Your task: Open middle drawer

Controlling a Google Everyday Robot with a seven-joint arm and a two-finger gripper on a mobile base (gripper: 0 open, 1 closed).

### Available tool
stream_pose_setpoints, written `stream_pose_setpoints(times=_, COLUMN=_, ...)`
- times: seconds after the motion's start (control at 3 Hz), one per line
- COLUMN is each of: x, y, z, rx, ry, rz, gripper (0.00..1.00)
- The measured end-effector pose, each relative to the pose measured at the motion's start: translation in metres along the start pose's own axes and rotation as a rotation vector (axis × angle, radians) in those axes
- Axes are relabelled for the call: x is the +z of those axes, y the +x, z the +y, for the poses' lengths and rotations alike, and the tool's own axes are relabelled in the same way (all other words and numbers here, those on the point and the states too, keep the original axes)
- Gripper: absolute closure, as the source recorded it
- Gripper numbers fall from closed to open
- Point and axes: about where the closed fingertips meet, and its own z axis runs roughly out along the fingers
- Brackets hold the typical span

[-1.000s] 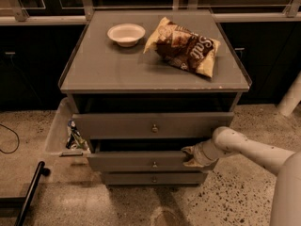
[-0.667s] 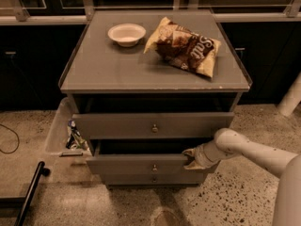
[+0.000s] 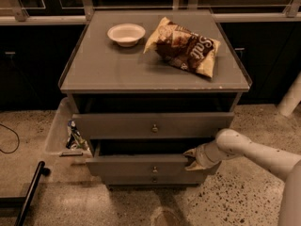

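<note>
The middle drawer [image 3: 136, 165] is a shallow grey front with a small round knob [image 3: 154, 169]. It stands pulled partway out of the grey cabinet [image 3: 117, 69], with a dark gap showing behind its front. My gripper [image 3: 192, 157] is at the right end of that drawer's top edge, touching the front, on the white arm [image 3: 254, 152] that reaches in from the right. The taller top drawer [image 3: 153, 125] sits above. The narrow bottom drawer front [image 3: 153, 179] sits just below and is mostly hidden.
A white bowl [image 3: 126, 33] and a chip bag [image 3: 183, 46] lie on the cabinet top. A clear plastic bin [image 3: 59, 131] with packets stands against the cabinet's left side. A black pole [image 3: 28, 194] lies on the floor at the lower left. A white post [image 3: 291, 98] stands at the right.
The middle drawer has slid a little further out toward the camera, and my gripper has moved with it. The things on the cabinet top have not moved.
</note>
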Motion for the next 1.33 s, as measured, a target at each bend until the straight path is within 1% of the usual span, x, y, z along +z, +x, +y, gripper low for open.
stream_pose_setpoints(times=0.33, x=-0.002, y=0.001, z=0.013, rx=0.008, ry=-0.005, rz=0.0, gripper=0.82)
stream_pose_setpoints(times=0.67, x=-0.002, y=0.001, z=0.013, rx=0.008, ry=-0.005, rz=0.0, gripper=0.57)
stream_pose_setpoints(times=1.0, x=0.001, y=0.002, z=0.007, rx=0.018, ry=-0.007, rz=-0.017, gripper=0.34)
stream_pose_setpoints(times=1.33, x=0.003, y=0.006, z=0.028, rx=0.027, ry=-0.034, rz=-0.02, gripper=0.38)
